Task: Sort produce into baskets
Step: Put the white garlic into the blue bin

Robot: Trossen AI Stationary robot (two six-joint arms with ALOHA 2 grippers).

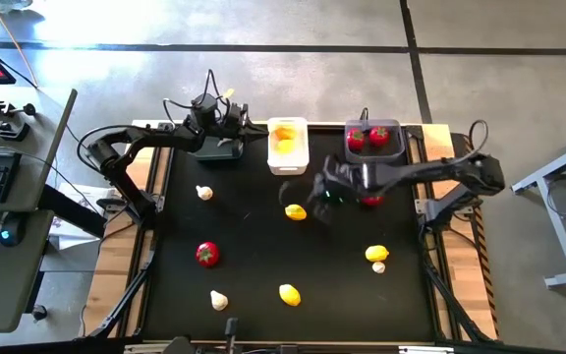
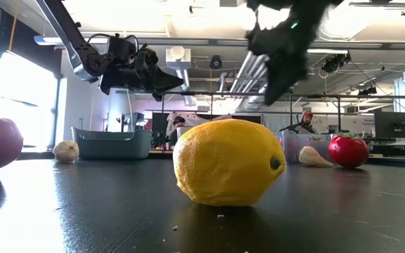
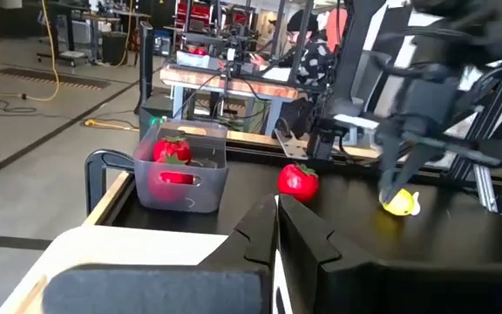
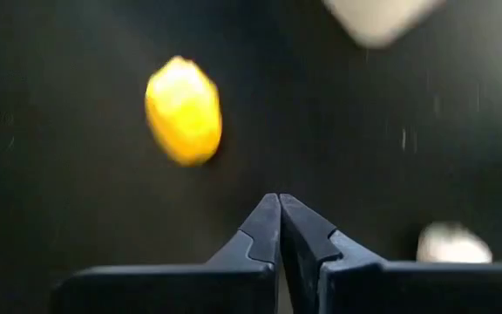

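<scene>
You're between picks: right gripper [image 1: 314, 193] hangs empty, fingers pressed together, near a yellow lemon [image 1: 296, 210] on the mat below the white basket [image 1: 288, 146]. Left gripper [image 1: 232, 120], likewise closed, hovers probably over the left grey basket [image 1: 216, 148]. Next: spread the right fingers and drop onto that lemon.

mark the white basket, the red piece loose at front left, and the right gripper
white basket [image 1: 303, 157], high view, on its bare right rim.
red piece [image 1: 207, 255], high view, middle of its round body, on the mat.
right gripper [image 4: 279, 209], right wrist view, at the shut fingertips, nothing held.
</scene>
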